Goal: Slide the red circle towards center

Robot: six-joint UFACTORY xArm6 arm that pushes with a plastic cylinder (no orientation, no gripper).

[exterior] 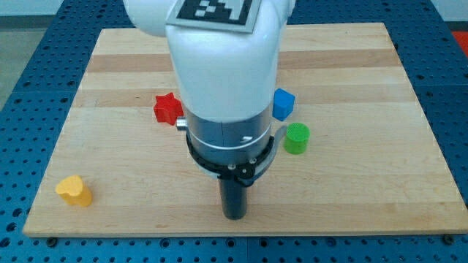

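No red circle shows in the camera view; the arm's white and grey body [223, 80] hides much of the board's middle. My tip [234, 216] rests on the wooden board [365, 197] near its bottom edge, at mid-width. A red star-shaped block [167, 108] lies up and to the left of the tip, partly beside the arm body. A blue cube [283, 104] and a green cylinder [296, 138] lie up and to the right of the tip. None of them touches the tip.
A yellow heart-shaped block [74, 191] sits near the board's bottom left corner. The board lies on a blue perforated table [29, 44].
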